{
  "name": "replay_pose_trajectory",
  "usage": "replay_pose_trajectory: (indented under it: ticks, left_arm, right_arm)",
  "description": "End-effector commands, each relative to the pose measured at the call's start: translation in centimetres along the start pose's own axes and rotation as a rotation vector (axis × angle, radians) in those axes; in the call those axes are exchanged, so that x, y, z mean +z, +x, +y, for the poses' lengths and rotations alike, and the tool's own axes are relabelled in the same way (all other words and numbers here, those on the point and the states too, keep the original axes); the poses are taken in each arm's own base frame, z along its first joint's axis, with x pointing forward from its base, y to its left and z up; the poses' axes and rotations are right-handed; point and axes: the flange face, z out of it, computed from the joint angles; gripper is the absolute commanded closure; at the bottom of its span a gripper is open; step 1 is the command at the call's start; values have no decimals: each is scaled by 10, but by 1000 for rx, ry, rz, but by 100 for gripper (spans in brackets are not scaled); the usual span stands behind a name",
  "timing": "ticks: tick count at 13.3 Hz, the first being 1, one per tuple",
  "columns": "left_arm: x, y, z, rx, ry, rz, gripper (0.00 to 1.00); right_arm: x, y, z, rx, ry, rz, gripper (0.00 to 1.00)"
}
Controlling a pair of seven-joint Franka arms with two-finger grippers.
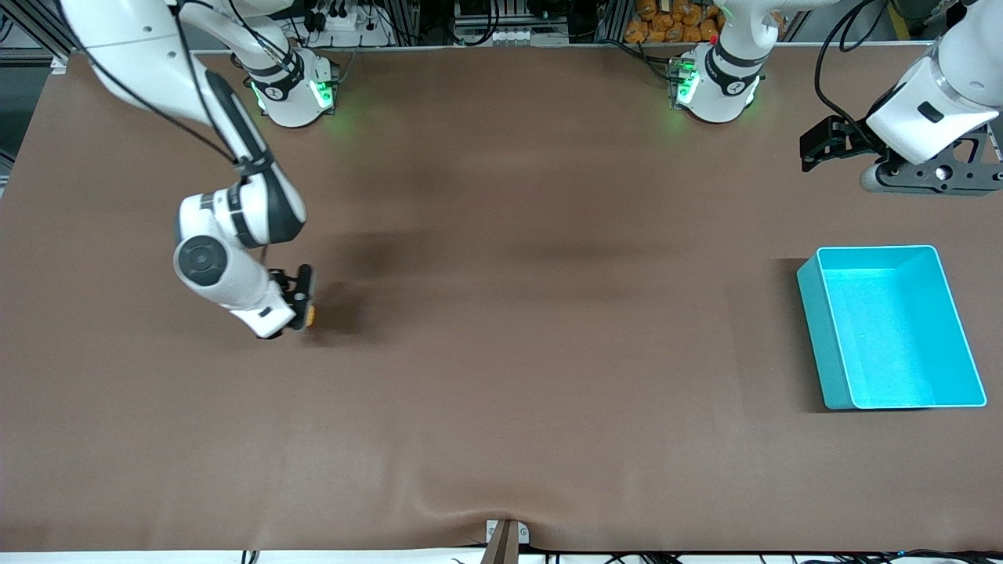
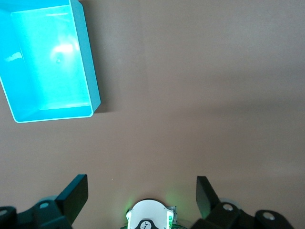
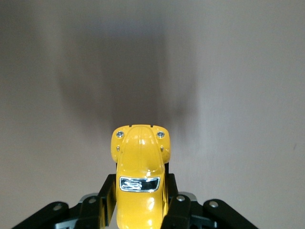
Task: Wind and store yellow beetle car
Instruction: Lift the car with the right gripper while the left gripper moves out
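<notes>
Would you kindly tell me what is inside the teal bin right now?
The teal bin holds nothing; its bare floor shows fully in both views. The yellow beetle car sits clamped in the right pincer.

You are looking at a robotics lab: two white arm bases [image 1: 291, 94] with green status lights are fixed along one edge of a broad table [image 1: 501, 439] under a brown cover, with aluminium framing [image 1: 407, 19], bundled cables and a power strip [image 1: 345, 17] just past it.
</notes>
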Motion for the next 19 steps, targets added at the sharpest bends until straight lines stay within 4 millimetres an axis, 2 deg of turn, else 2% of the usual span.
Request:
replay_pose_trajectory:
  ticks: [1, 4, 7, 10, 13, 15, 16, 19]
  left_arm:
    - [-4, 1, -2, -17, 6, 7, 0]
    - [-3, 1, -2, -17, 6, 5, 0]
    - [-5, 1, -19, -36, 0, 8, 0]
    - [-6, 0, -19, -38, 0, 10, 0]
    - [-3, 1, -28, -67, -8, 4, 0]
    - [-6, 0, -47, -105, -54, 7, 0]
    - [-6, -1, -50, -114, -74, 6, 0]
    - [-2, 0, -47, -188, -88, -7, 0]
  right_arm:
    - [-12, 49, -11, 17, -15, 33, 100]
    - [-2, 81, -14, -26, -32, 55, 99]
    - [17, 94, -18, 4, -34, 67, 100]
    - [31, 105, -23, 6, -34, 69, 100]
    - [44, 107, -24, -24, -38, 50, 100]
    - [46, 104, -24, -73, -58, 11, 100]
    - [48, 102, -25, -80, -59, 3, 100]
    - [52, 91, -22, -90, -62, -27, 100]
